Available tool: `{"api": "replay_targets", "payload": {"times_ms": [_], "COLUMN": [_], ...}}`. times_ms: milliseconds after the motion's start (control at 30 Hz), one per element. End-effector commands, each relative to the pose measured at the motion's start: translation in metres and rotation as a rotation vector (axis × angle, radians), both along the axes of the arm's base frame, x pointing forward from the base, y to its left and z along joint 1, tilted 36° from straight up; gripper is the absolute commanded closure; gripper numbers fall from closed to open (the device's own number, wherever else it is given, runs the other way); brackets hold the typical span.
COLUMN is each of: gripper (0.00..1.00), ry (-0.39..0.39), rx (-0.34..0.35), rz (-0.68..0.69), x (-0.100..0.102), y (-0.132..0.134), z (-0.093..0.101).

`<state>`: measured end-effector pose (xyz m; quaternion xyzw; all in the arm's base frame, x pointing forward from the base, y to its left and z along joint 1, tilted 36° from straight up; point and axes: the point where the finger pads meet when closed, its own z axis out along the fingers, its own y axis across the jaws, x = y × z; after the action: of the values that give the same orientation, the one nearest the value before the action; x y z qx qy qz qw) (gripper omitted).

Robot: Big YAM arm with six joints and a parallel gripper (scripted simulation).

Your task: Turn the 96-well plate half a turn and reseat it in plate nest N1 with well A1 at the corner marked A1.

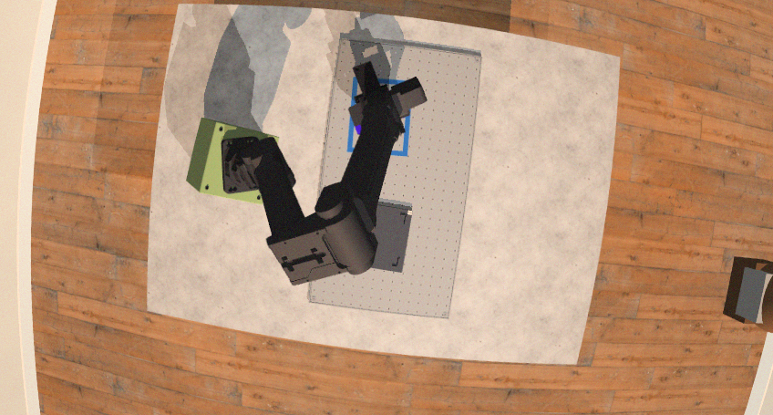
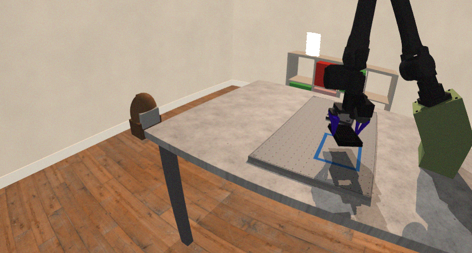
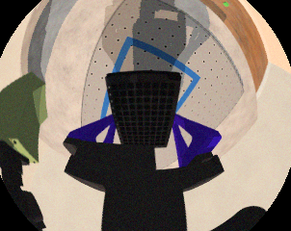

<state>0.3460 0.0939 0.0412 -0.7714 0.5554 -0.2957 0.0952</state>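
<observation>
A grey stone-look table on a plank floor carries a perforated deck plate, with a single black arm rising from a green pedestal at the table's edge. The arm folds at its elbow over the near half of the deck and reaches out across the blue taped outline of bench spot B1. Partly hidden beneath the elbow lies the grey plate nest N1, with no plate visible in the part that shows.

Held in the air above B1 is the black 96-well plate, clear of the deck and casting a shadow on and just beyond the blue tape. In the exterior view it hangs about level. The gripper is closed on the plate across its width, its purple fingers standing wide on either side of the gridded body. In the wrist view the plate fills the centre, the well grid facing the camera, with the blue outline beyond it. Which corner is the cut one cannot be made out from these angles. A shelf unit stands against the far wall.
</observation>
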Motion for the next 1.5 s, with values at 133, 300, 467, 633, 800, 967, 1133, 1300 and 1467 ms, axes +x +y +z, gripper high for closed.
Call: {"api": "replay_targets", "payload": {"times_ms": [133,300,467,633,800,967,1133,1300,1467], "gripper": [1.00,1.00,1.00,1.00,1.00,1.00,1.00,1.00,1.00], "ry": [-0.030,-0.038,-0.036,-0.020,-0.020,-0.020,-0.020,-0.030,-0.058], "rx": [0.022,0.028,0.027,0.015,0.015,0.015,0.015,0.075,0.168], "rz": [0.007,0.007,0.007,0.004,0.004,0.004,0.004,-0.097,-0.231], "x": [-0.001,-0.002,-0.008,-0.010,-0.010,-0.010,-0.010,-0.016,-0.019], "y": [0.011,0.015,0.016,0.010,0.010,0.010,0.010,-0.007,-0.024], "z": [0.022,0.033,0.039,0.030,0.030,0.030,0.030,0.030,0.032]}}
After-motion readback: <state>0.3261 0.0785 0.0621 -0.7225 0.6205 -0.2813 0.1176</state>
